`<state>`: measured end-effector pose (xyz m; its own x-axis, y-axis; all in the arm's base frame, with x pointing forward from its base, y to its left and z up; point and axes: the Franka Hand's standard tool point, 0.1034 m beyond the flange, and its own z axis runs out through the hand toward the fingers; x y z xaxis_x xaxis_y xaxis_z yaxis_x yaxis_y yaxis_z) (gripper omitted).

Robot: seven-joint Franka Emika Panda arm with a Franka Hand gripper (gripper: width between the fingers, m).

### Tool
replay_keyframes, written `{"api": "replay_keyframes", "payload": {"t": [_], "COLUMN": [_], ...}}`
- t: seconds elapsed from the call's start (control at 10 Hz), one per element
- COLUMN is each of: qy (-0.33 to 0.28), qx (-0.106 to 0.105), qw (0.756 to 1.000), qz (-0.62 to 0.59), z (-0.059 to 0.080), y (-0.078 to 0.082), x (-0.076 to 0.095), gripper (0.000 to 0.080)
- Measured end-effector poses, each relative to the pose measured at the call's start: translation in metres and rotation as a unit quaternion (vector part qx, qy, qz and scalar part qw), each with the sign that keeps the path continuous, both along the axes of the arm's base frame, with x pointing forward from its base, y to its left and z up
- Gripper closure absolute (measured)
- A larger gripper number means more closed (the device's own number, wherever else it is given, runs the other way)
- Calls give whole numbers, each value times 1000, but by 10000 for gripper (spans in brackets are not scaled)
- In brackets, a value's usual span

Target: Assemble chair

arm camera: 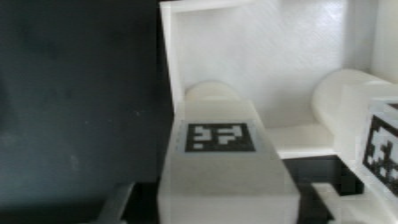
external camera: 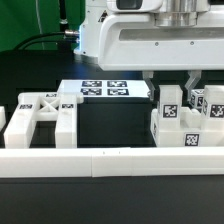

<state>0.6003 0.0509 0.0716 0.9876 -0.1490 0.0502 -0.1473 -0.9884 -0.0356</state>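
The hand (external camera: pixel 170 84) is partly open. A short white post (external camera: pixel 169 106) of the chair stands right under the hand, in the gap. The post has a black-and-white tag on it. More chair blocks (external camera: pixel 206 108) stand just beside the hand. A chair frame (external camera: pixel 40 120) lies well apart from the hand, toward the exterior view's left. The marker board (external camera: pixel 105 90) lies near the hand on that side.
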Motion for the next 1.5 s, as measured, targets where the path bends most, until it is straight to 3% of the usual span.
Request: {"api": "replay_keyframes", "payload": {"t": [0.3,0.7,1.2,1.3,1.5], "qy": [5,8,11,13,16], "qx": [10,16,25,29,39], "qw": [982,927,860,819,759], "qz": [-186,-375,-509,-573,-650], "z": [0,0,0,0,-1], "y": [2,4,4,4,4], "x": [1,0,0,0,0], "gripper": [514,512,512,512,512]}}
